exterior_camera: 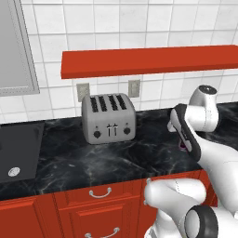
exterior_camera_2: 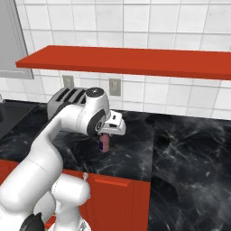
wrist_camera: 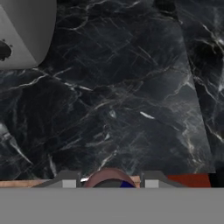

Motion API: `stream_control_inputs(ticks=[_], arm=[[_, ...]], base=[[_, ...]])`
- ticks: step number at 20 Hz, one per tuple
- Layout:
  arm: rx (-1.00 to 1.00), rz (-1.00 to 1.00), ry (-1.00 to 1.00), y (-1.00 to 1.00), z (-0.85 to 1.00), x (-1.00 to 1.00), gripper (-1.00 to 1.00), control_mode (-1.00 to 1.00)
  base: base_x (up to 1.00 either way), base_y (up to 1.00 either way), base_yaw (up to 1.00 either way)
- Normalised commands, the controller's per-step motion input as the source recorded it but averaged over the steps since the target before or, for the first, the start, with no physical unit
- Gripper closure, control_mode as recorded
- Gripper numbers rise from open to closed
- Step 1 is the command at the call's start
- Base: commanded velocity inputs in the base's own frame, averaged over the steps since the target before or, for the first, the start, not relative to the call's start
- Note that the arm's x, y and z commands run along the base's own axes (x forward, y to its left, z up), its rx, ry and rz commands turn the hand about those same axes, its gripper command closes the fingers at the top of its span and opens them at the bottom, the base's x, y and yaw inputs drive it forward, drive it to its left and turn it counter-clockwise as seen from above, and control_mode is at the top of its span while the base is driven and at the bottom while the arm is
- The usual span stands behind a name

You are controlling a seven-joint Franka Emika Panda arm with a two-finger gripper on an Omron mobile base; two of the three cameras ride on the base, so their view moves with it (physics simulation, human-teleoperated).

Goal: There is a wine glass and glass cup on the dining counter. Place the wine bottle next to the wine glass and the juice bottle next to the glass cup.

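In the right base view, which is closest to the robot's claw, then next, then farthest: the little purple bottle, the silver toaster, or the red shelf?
1. The small purplish-pink juice bottle, right between the gripper fingers, above the black marble counter.
2. The silver four-slot toaster, behind the arm, to the left.
3. The long red shelf, high on the white tiled wall.

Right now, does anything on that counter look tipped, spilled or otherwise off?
Nothing stands out. The juice bottle hangs upright in the end effector above the black counter, with no spill under it. The toaster stands square against the wall.
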Motion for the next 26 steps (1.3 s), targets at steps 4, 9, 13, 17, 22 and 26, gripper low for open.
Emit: stream_control_inputs(ticks=[4, 9, 13, 17, 22, 26], arm=[[0.00, 0.00, 0.00, 0.00, 0.00, 0.00, 1.00, -1.00], [0.00, 0.00, 0.00, 0.00, 0.00, 0.00, 1.00, -1.00], [0.00, 0.00, 0.00, 0.00, 0.00, 0.00, 1.00, 1.00], [0.00, 0.00, 0.00, 0.00, 0.00, 0.00, 1.00, 1.00], [0.00, 0.00, 0.00, 0.00, 0.00, 0.00, 1.00, 1.00], [0.00, 0.00, 0.00, 0.00, 0.00, 0.00, 1.00, 1.00]], base=[[0.00, 0.00, 0.00], [0.00, 0.00, 0.00], [-0.10, 0.00, 0.00], [-0.41, 0.04, -0.03], [-0.59, 0.08, -0.08], [-0.62, 0.14, -0.07]])
